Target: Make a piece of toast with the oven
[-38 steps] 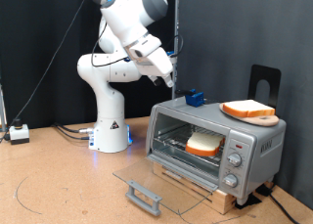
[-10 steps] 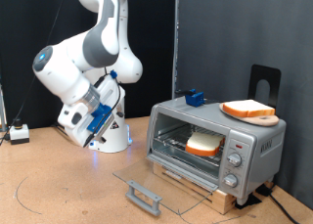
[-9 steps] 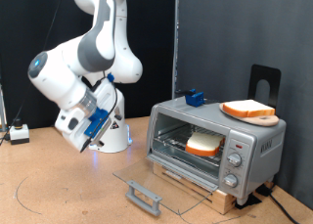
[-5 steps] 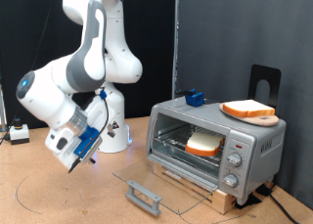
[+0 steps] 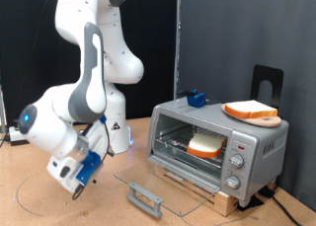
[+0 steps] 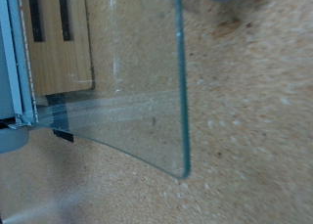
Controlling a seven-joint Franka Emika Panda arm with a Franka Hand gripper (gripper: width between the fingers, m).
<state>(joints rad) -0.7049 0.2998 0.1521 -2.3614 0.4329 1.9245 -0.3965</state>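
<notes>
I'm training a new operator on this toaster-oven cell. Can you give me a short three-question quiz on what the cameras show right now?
1. True or false: the oven door is closed.
2. Where are the two bread slices?
A. Both inside the oven
B. One on the rack inside, one on a board on top
C. Both on the table
3. Fill in: the gripper is low over the table, near the ____ edge of the open glass door.

Key
1. False; it lies folded down flat.
2. B: the slice inside, the slice on top.
3. Handle.
</notes>
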